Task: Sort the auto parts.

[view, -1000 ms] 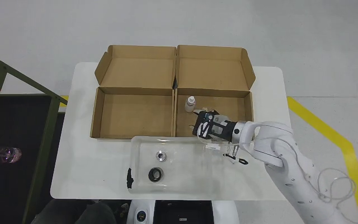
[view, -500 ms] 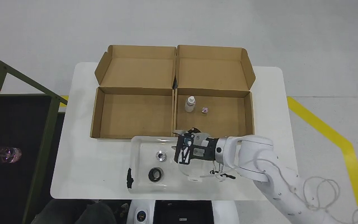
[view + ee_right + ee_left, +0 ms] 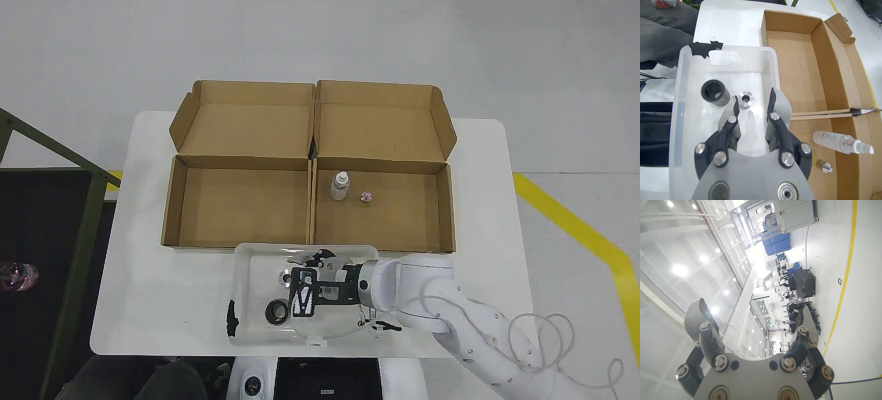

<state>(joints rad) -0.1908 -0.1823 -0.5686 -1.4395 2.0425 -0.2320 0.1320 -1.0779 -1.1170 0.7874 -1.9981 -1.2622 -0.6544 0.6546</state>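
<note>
Bushing (image 3: 746, 99) sits just ahead of my right pincer (image 3: 753, 95), which is released. Machined metal: judged dense, rigid, slick. Grip squarely across outer wall.

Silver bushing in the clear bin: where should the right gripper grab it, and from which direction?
Pinch the silver bushing across its round outer wall, coming straight down: it stands on end, bore up, on the floor of the clear bin. The right gripper is open beside it. Keep the fingers off the black linear bearing standing apart next to it.
</note>
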